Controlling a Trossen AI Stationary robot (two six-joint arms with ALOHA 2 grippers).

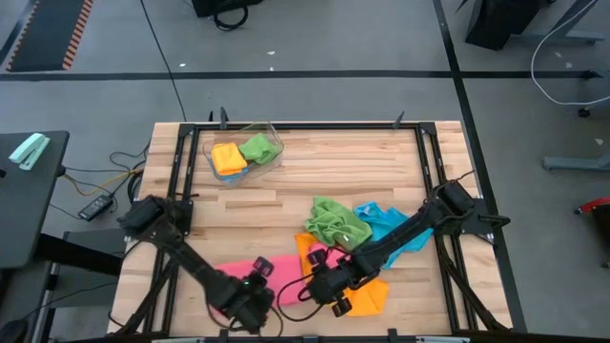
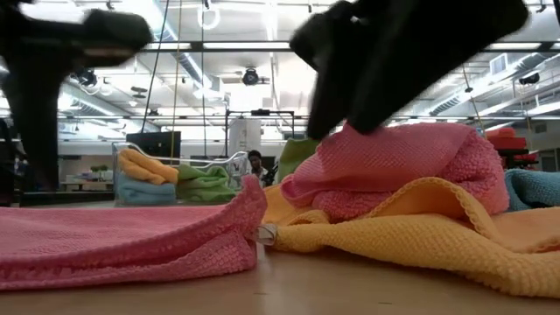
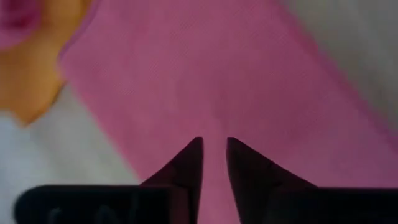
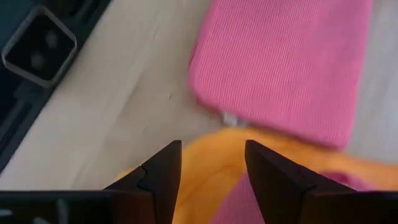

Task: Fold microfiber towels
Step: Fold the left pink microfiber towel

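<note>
The left gripper (image 1: pixel 250 303) sits low over the near edge of the table (image 1: pixel 315 171), directly above a pink towel (image 1: pixel 243 276) that lies spread flat under it. In the left wrist view the 2 fingers (image 3: pixel 186 165) stand close together with only a thin slit between them, their tips a little above the pink cloth; they pinch no fabric. The pink towel reaches from this gripper toward the right gripper, and its folded edge shows in the low view as a rounded ridge (image 2: pixel 236 214).

Up the table from the left gripper, near the far left corner, a clear plastic bin (image 1: pixel 244 155) holds 1 orange-yellow towel (image 1: pixel 228 158) and 1 green towel (image 1: pixel 259 147); the low view also shows a blue one (image 2: pixel 144 190) beneath them.

Just right of the left gripper comes the right gripper (image 1: pixel 329 286), hanging over an orange-yellow towel (image 1: pixel 367 297) that lies rumpled under and beside it. Its jaws stand moderately apart, and the right wrist view shows orange-yellow cloth (image 4: pixel 211 168) in the gap beneath the tips, with nothing clearly gripped. In the low view a bunched pink cloth (image 2: pixel 394 166) rests on top of the orange-yellow towel.

Beyond the right gripper, farther up the table, a loose green towel (image 1: pixel 336 224) lies crumpled, and touching it on its right a blue towel (image 1: pixel 386 224) passes partly under the right arm.
</note>
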